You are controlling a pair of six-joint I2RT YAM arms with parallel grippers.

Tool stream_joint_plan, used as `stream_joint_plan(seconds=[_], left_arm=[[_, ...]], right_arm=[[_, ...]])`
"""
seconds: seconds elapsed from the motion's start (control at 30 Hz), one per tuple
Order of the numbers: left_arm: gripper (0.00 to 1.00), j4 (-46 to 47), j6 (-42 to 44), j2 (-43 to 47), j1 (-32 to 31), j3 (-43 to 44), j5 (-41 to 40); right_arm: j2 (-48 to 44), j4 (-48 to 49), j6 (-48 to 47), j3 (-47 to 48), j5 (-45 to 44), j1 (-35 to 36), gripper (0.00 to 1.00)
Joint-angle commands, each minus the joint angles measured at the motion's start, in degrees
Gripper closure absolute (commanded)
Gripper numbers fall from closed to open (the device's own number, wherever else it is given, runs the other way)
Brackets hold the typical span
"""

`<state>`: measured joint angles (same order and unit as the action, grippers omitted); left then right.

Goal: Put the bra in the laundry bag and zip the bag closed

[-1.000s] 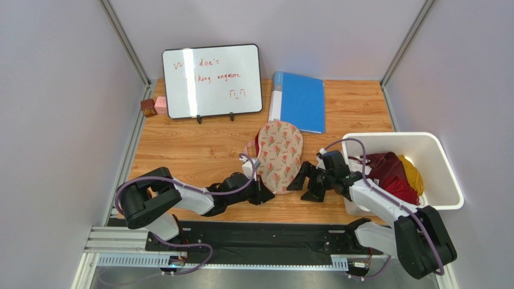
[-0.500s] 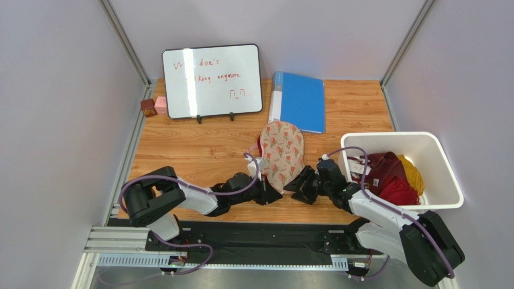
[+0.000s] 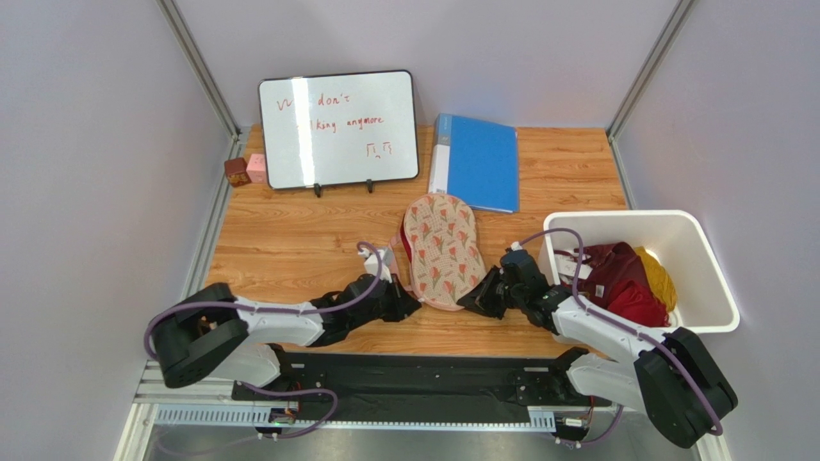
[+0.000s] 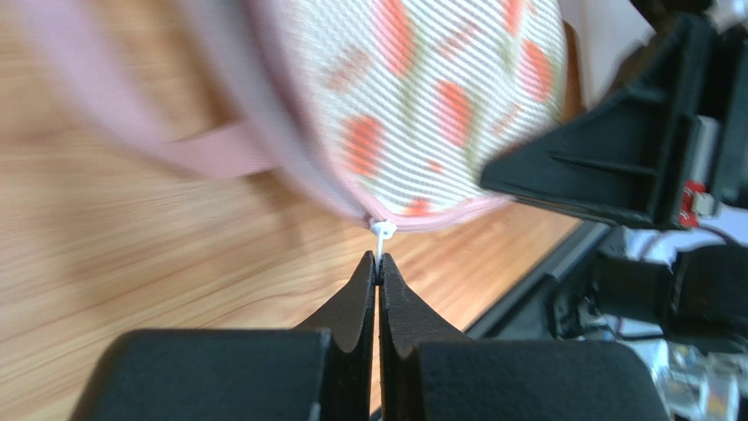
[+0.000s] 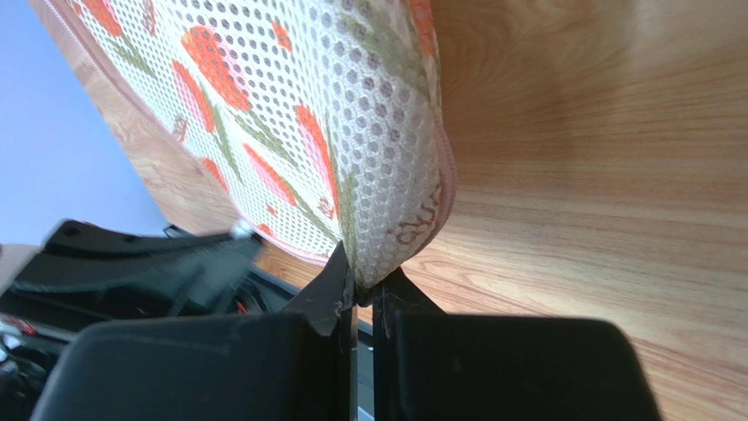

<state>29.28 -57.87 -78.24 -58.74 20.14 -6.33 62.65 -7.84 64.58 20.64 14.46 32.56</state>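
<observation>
Seemingly the bra (image 3: 405, 247) is already inside the laundry bag (image 3: 443, 252) at mid-table, with only a dark red sliver seen at its left edge. The zipping is judged left to do. The white zipper pull (image 4: 381, 231) is pinched by the left gripper (image 4: 378, 261), and the bag's mesh edge is clamped by the right gripper (image 5: 363, 285). Counted: one bag, one bra, one white bin (image 3: 717, 288), one whiteboard (image 3: 337, 125), one blue folder (image 3: 481, 161), two small blocks (image 3: 246, 170).

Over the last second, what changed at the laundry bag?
The right fingers, open beside the bag before, moved in and shut on its near mesh edge. The left arm swung its elbow left; the bag's far end turned slightly left. The left fingers stayed shut on the zipper pull. The whiteboard, folder and bin stayed put.
</observation>
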Motion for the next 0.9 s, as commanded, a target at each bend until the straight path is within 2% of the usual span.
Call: stream_joint_plan(seconds=[0.0, 0.13, 0.2, 0.37, 0.43, 0.53, 0.57, 0.67, 0.77, 0.87], left_arm=[[1.00, -17.0, -0.5, 10.2, 3.2, -3.2, -9.0], [1.00, -22.0, 0.6, 19.2, 5.6, -5.7, -9.8], [1.00, -20.8, 3.6, 20.1, 5.7, -6.1, -7.0], [1.00, -12.2, 5.9, 16.5, 4.4, -5.4, 1.5], [1.00, -10.6, 5.8, 14.5, 3.2, -4.2, 1.6], [1.00, -8.5, 4.7, 11.6, 2.1, -2.7, 1.8], [1.00, -7.8, 4.3, 10.9, 2.1, -2.4, 2.1], [1.00, -5.3, 3.6, 8.9, 2.0, -1.8, 2.5], [1.00, -4.0, 3.5, 7.3, 2.1, -0.8, 2.5], [1.00, -3.4, 3.6, 6.1, 2.0, 0.4, 3.1]], right_arm=[[1.1, -0.9, -7.4, 1.5, -1.1, -0.9, 1.00], [6.2, 1.6, -12.6, 3.4, 3.5, -2.6, 1.00], [9.3, 3.0, -16.4, 6.3, 6.4, -3.1, 1.00], [20.7, 3.8, -22.4, 15.0, 11.2, -4.3, 1.00], [23.9, 2.2, -25.2, 20.2, 12.2, -4.9, 0.98], [27.9, -5.0, -29.1, 25.4, 11.6, -5.0, 0.81], [28.0, -8.0, -29.7, 27.4, 11.6, -5.0, 0.70], [26.1, -14.9, -30.0, 28.0, 8.9, -4.5, 0.44], [20.5, -16.9, -27.6, 25.1, 6.5, -4.1, 0.31], [14.1, -15.3, -22.9, 18.5, 6.5, -2.9, 0.27]])
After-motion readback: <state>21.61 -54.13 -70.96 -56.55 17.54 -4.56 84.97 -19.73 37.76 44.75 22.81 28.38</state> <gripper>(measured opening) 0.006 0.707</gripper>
